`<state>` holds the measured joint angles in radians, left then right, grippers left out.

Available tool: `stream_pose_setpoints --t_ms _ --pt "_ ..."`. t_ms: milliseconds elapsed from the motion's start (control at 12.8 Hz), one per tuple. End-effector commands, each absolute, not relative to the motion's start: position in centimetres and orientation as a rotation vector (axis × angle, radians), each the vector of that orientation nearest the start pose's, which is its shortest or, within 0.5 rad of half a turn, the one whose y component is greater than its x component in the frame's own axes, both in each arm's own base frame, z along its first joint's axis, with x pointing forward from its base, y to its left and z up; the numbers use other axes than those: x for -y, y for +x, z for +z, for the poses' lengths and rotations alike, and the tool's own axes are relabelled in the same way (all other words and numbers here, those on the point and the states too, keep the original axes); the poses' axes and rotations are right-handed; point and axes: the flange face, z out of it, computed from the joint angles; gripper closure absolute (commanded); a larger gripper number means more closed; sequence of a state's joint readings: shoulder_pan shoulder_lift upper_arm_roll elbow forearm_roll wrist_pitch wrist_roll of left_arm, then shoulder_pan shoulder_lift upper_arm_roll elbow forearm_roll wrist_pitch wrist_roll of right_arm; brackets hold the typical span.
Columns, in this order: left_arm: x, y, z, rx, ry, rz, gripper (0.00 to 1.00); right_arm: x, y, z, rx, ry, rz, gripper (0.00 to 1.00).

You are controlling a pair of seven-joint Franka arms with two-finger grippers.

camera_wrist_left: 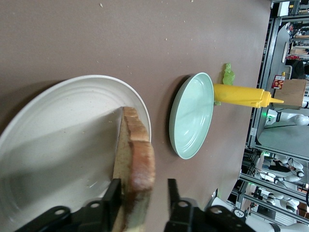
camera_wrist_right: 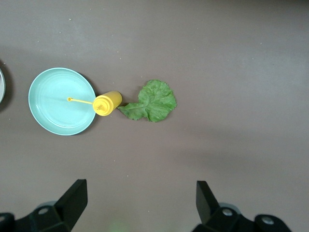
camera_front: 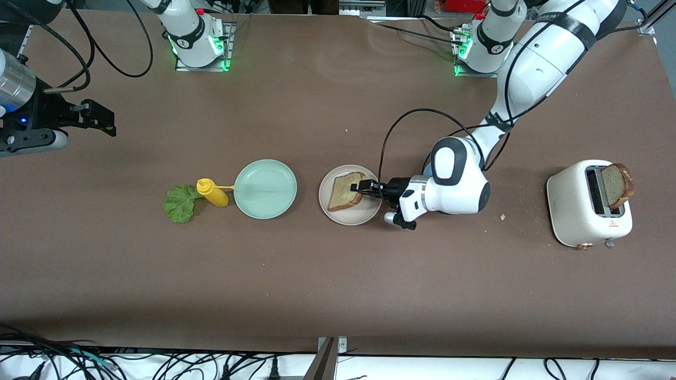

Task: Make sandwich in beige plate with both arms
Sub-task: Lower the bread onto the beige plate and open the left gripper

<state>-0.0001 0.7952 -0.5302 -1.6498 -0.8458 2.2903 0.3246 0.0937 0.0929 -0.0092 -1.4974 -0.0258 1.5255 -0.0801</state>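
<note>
Brown matte surface, seen from the front view, carries 6 items. Beige plate (camera_front: 349,203) sits mid-surface with 1 bread slice (camera_front: 346,191) tilted up over it. Left gripper (camera_front: 367,187) reaches in low at the plate's rim toward the left arm's end, its fingers straddling the slice's edge. Mint-green plate (camera_front: 265,188) stands beside the beige one toward the right arm's end, then a yellow squeeze bottle (camera_front: 212,192) and a lettuce leaf (camera_front: 180,203). White toaster (camera_front: 589,204), well apart at the left arm's end, holds a 2nd slice (camera_front: 619,184) upright in its slot. Right gripper (camera_front: 90,119) waits high over the right arm's end of the surface.

Left wrist view: the slice (camera_wrist_left: 133,166) stands between the 2 fingers (camera_wrist_left: 114,193) with a visible gap on one side (released or nearly so; whether the other finger touches the crust cannot be told). Slice's near end is cut off by the frame.

Right wrist view: right fingers (camera_wrist_right: 72,199) spread wide, holding nothing, above bare surface with the leaf (camera_wrist_right: 152,102) and bottle (camera_wrist_right: 108,103) below.

Progress, as judged: 1st slice being placed; lettuce and 2nd slice remain, so roughly 1 of 3 layers done.
</note>
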Motion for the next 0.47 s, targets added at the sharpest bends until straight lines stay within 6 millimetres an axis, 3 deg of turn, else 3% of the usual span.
stream_pose_setpoints --t_ms 0,78,235,391 --pt "31.2 61.3 21.0 0.114 2.161 -0.220 0.00 -4.5 57.8 60.6 0.242 -3.158 0.095 0.00" --pt "31.0 61.4 21.7 0.139 2.178 -0.209 0.00 -4.5 57.7 60.7 0.242 -3.158 0.092 0.00" --pt "28.5 62.5 22.9 0.198 2.228 -0.175 0.00 -4.5 57.8 60.7 0.242 -3.158 0.092 0.00" --pt "26.3 63.3 25.3 0.278 2.272 -0.173 0.00 -4.5 57.7 60.7 0.242 -3.158 0.092 0.00"
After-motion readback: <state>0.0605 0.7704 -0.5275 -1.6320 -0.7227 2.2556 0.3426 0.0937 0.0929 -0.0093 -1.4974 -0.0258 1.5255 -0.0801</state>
